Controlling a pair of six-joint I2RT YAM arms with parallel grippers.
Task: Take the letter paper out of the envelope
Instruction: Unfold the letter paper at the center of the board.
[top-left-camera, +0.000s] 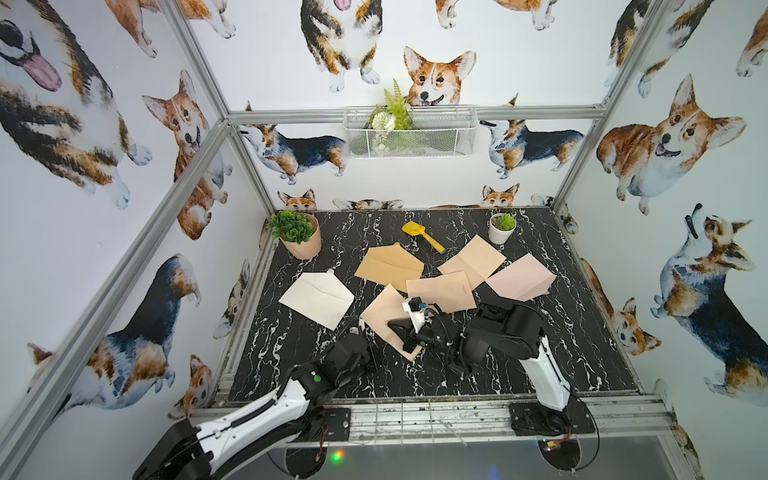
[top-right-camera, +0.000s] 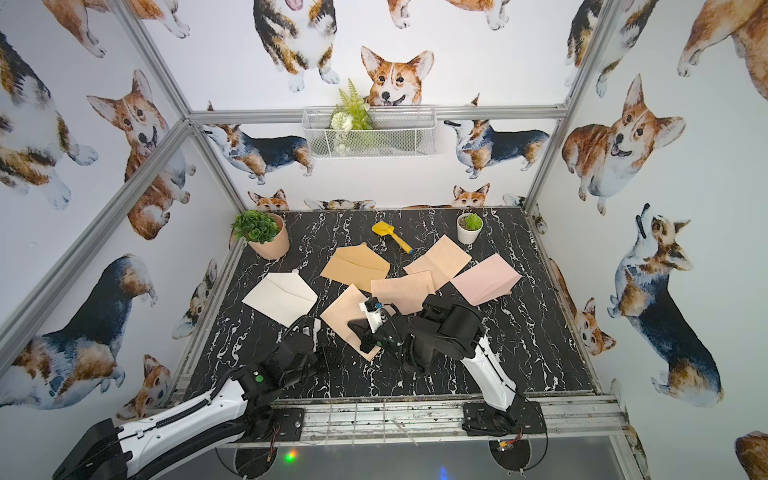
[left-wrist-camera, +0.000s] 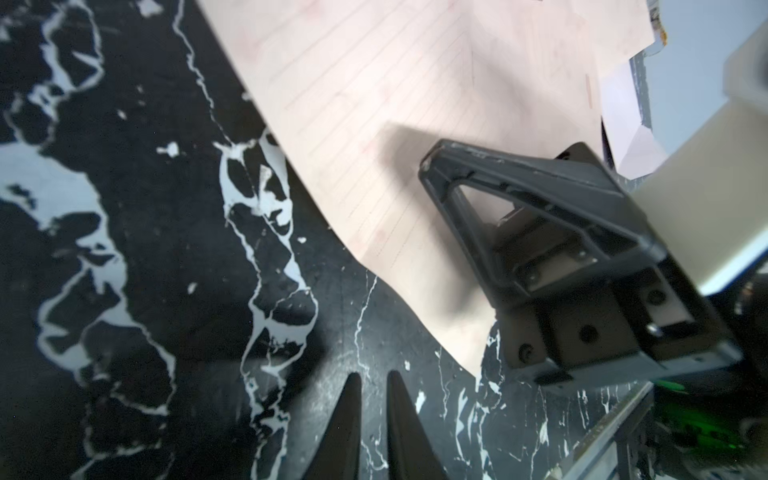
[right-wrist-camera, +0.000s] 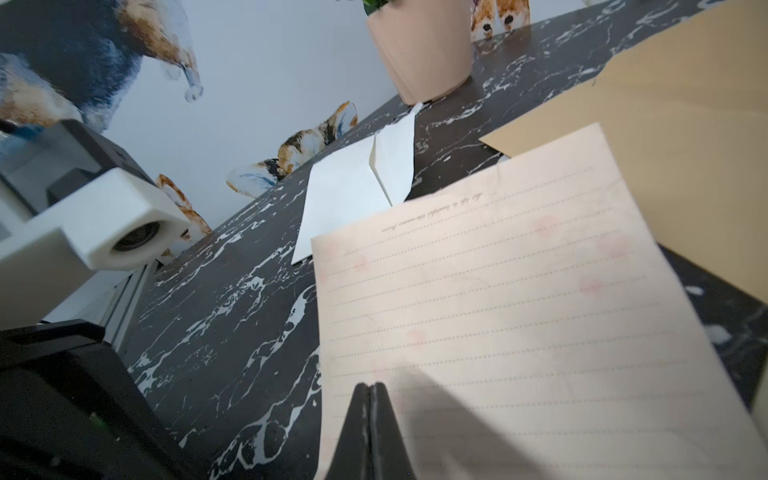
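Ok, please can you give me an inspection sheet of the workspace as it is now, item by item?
Surface: black marble-pattern table, nothing spilled.
Job's things: white envelope, tan envelope, pink envelope; nearest letter paper, middle letter paper, far letter paper, all lying outside.
Clutter: yellow shovel, large potted plant, small potted plant.
Grippers: right gripper shut, tips at nearest letter paper, grip unclear; left gripper slightly open, empty.
Cables: black cable looped by right arm base.
Surroundings: corgi-print walls, wire basket with greenery.
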